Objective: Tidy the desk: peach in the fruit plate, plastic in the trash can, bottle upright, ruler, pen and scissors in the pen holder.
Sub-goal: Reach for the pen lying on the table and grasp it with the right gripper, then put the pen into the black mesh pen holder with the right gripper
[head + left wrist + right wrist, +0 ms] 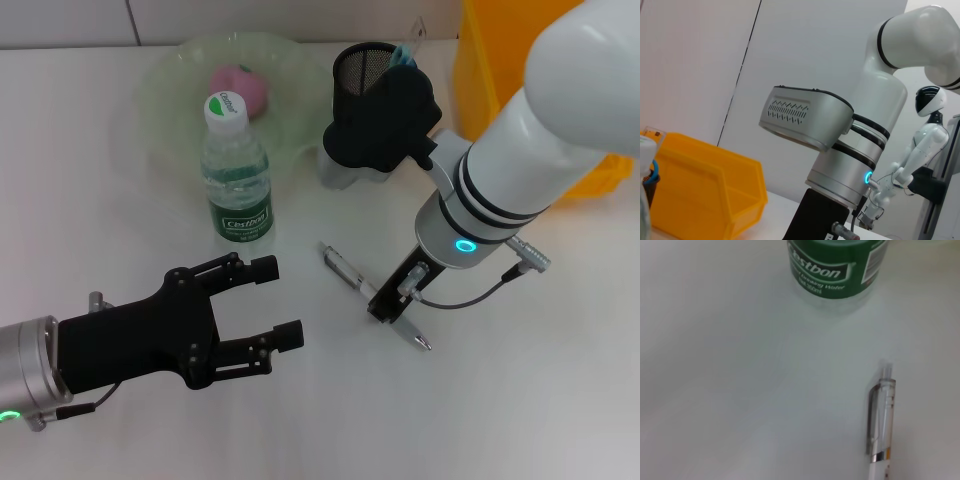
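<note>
The pink peach [240, 88] lies in the pale green fruit plate [170, 75]. In front of the plate the bottle [236, 175] [837, 270] stands upright on the desk [120, 200]. The pen [345, 268] [881, 425] lies flat on the desk, its tip end partly under my right wrist. The black mesh pen holder [362, 68] holds the blue scissors [404, 54] and a clear ruler [418, 30]. My right gripper [390, 300] is down at the middle of the pen. My left gripper [278, 300] is open over bare desk, below the bottle. The plastic is out of view.
The yellow trash can [490, 70] [705, 190] stands at the back right behind my right arm [840, 165]. Bare desk lies at the front and along the left side. A second white robot [925, 145] stands far off.
</note>
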Controlling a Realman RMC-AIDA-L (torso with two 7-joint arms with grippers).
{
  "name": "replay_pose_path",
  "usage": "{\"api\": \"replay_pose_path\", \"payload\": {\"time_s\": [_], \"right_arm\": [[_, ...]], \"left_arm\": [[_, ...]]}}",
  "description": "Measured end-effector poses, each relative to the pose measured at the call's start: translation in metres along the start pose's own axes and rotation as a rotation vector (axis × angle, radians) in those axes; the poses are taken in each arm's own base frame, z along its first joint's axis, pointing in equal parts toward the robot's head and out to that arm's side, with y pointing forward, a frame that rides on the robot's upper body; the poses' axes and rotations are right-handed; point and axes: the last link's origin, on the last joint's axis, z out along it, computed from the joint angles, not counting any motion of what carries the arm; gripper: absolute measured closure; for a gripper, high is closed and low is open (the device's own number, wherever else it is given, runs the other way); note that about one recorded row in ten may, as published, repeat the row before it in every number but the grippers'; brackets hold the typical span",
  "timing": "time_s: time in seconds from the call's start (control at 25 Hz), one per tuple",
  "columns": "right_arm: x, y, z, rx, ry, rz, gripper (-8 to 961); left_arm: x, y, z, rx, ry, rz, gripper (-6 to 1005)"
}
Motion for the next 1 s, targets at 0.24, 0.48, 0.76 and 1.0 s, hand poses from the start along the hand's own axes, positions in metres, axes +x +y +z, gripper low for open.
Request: {"api": "replay_pose_path", "payload": {"time_s": [0.24, 0.48, 0.76, 1.0], "right_arm": [[0.0002, 0.0, 0.0014, 0.004, 0.01, -0.005, 692], [0.0001, 0.0, 0.0014, 0.004, 0.01, -0.006, 718], [-0.0009, 0.0018, -0.0001, 0.002, 0.001, -0.011, 788], [0.0001, 0.0032, -0.0055, -0.012, -0.036, -0.003, 840]], "left_arm": [[0.0, 0.0, 0.0, 0.0, 0.0, 0.0, 167], [0.0, 0.0, 0.0, 0.0, 0.0, 0.0, 167], [-0.0004, 0.0003, 0.0, 0.0, 0.0, -0.002, 167], [-0.0007, 0.0006, -0.0006, 0.001, 0.001, -0.003, 167]]}}
